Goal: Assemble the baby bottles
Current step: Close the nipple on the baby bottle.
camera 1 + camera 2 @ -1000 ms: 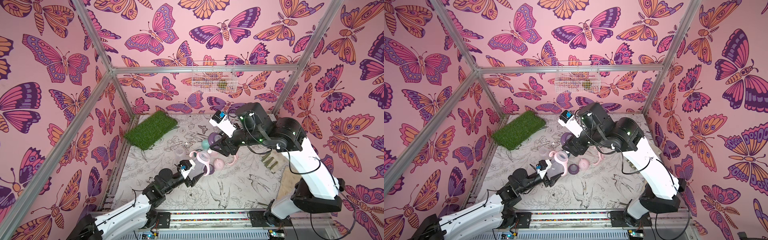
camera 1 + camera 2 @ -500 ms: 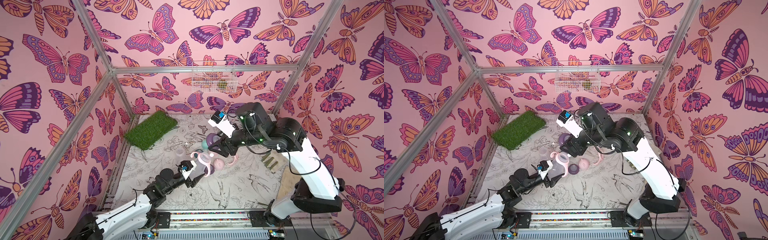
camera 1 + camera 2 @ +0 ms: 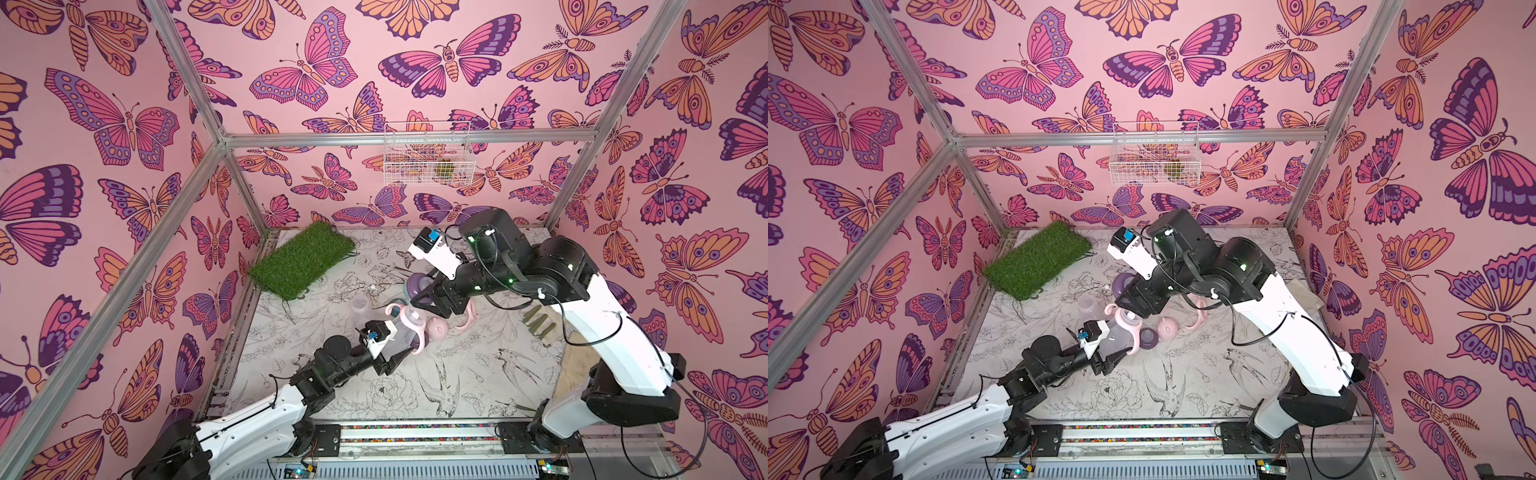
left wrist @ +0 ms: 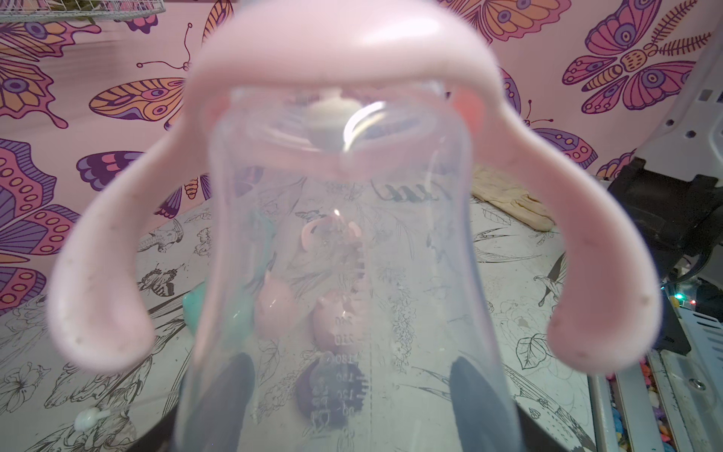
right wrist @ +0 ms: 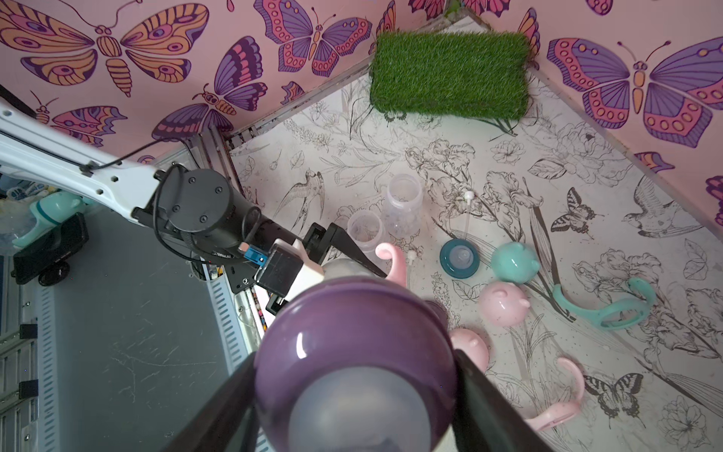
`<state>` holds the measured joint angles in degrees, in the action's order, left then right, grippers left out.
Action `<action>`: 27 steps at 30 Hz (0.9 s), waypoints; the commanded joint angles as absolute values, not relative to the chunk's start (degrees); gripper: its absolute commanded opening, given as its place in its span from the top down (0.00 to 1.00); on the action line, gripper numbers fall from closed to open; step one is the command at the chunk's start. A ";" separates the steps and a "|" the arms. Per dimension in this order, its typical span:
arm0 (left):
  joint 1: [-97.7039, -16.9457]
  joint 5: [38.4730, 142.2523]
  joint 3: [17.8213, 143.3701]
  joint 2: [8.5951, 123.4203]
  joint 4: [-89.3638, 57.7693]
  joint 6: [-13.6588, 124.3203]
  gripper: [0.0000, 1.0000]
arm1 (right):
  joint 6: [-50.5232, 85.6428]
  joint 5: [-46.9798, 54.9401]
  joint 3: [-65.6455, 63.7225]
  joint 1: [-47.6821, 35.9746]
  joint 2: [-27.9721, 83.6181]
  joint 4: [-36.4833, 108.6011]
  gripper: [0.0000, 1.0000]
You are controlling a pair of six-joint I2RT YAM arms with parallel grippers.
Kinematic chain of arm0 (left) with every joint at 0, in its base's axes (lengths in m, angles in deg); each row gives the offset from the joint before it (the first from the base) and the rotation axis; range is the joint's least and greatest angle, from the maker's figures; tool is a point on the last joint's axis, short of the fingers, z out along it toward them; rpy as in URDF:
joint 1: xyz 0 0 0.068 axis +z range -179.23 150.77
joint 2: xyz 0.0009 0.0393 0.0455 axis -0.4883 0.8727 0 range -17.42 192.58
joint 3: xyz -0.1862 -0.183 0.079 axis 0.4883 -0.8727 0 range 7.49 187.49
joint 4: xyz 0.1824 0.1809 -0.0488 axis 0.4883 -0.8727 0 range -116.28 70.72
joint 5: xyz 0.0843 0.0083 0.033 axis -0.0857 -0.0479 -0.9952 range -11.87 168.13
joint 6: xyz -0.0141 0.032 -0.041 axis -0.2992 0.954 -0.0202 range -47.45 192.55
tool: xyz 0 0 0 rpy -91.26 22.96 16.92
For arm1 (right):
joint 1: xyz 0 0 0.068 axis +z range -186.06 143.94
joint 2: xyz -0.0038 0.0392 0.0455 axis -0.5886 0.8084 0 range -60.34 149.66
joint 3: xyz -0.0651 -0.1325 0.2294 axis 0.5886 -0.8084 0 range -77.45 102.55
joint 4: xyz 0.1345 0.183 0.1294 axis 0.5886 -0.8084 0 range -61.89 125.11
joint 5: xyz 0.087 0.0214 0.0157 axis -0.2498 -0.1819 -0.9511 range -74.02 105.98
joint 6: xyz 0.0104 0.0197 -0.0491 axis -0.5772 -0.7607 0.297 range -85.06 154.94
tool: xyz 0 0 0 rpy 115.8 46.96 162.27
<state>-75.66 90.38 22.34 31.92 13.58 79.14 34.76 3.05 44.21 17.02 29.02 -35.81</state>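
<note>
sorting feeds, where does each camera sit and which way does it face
Top views: high on the base side, looking down at the table; both arms show, left gripper holding the bottle, right gripper the collar.
Left wrist: on the left arm, looking through the held bottle and pink ring; two fingers show.
Right wrist: on the right arm, looking down past the collar at loose parts; its fingers and left arm show.
Shared: right wrist and top views both show the mat.

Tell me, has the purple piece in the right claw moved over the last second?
Yes, slightly: the purple collar in the right gripper has crept closer to the bottle in the left gripper.
</note>
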 commanded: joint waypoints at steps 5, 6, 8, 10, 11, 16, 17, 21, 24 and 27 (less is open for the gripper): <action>-75.90 91.14 23.80 29.91 19.24 78.70 1.00 | 34.84 -2.59 41.38 17.31 29.20 -36.52 0.59; -75.96 91.35 23.80 29.86 19.69 78.64 1.00 | 35.06 -2.88 41.42 17.34 29.28 -37.04 0.59; -75.98 91.58 23.78 29.56 20.09 78.62 1.00 | 35.80 -3.77 41.14 17.04 29.11 -38.06 0.60; -75.98 92.17 23.84 29.50 20.21 78.79 1.00 | 36.17 -5.33 40.23 16.25 28.85 -38.69 0.60; -76.01 92.59 24.08 29.46 20.26 78.86 1.00 | 36.26 -5.70 39.70 15.96 28.72 -39.08 0.60; -76.07 94.36 24.28 29.16 20.16 78.70 1.00 | 37.10 -7.38 36.90 14.83 28.41 -39.80 0.60; -76.07 94.63 24.31 29.07 20.19 78.70 1.00 | 37.14 -7.34 36.44 14.49 28.27 -39.80 0.60; -76.25 95.22 24.45 28.80 19.92 78.83 1.00 | 37.23 -7.86 35.72 13.37 28.08 -39.82 0.60; -76.42 95.70 24.71 28.84 19.40 78.96 1.00 | 37.28 -8.76 35.58 13.01 28.15 -39.60 0.60; -76.60 95.88 25.00 28.89 18.83 79.05 1.00 | 37.47 -9.47 35.15 12.99 28.28 -39.51 0.61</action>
